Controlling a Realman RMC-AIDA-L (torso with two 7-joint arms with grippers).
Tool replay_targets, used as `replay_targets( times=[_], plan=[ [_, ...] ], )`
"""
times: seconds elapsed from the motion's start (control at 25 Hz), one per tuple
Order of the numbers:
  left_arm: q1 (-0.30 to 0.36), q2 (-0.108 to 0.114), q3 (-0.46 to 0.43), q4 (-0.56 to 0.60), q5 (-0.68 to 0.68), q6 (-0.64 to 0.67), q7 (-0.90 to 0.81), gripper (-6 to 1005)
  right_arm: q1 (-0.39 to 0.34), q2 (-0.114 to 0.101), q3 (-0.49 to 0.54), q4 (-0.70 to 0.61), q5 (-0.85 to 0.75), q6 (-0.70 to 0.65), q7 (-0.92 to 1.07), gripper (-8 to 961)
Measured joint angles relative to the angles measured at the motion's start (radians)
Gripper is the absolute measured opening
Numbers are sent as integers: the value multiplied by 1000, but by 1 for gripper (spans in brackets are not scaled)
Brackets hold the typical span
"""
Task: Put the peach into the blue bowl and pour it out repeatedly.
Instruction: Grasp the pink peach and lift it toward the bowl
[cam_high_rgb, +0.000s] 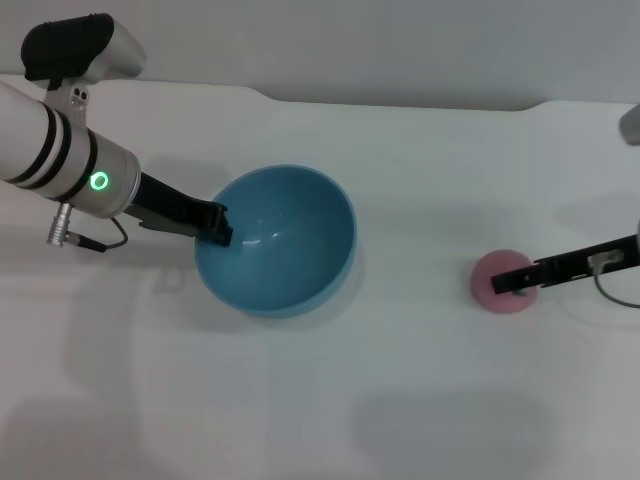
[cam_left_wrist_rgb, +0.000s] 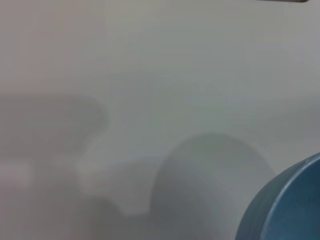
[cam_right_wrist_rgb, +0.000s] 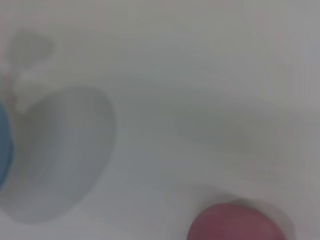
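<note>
Peach (cam_high_rgb: 498, 291) sits well right of the blue bowl (cam_high_rgb: 285, 245), not yet pinched by the right tool (cam_high_rgb: 518, 281) for carrying over. Left tool (cam_high_rgb: 218, 225) clamps the bowl's left rim, steadying it.

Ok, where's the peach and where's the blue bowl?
peach (cam_high_rgb: 492, 290): head view, on its pink left side.
blue bowl (cam_high_rgb: 290, 250): head view, on its smooth inside.

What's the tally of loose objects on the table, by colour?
Blue: 1, the blue bowl, left gripper at its rim.
Pink: 1, the peach, right gripper over it.
Total: 2
</note>
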Motion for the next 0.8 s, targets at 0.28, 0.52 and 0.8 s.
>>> replay_targets(
  times=[0.28, 0.52, 0.8],
  plan=[
    [-2, 1, 0, 7, -4, 1, 0, -2, 14, 11, -91, 79, 9, 145, -5, 669],
    [-3, 2, 0, 11, -6, 4, 0, -2, 11, 12, -99, 80, 14, 164, -7, 646],
    [-3, 5, 0, 15, -6, 6, 0, -1, -21, 4, -94, 31, 140, 110, -100, 523]
  ],
)
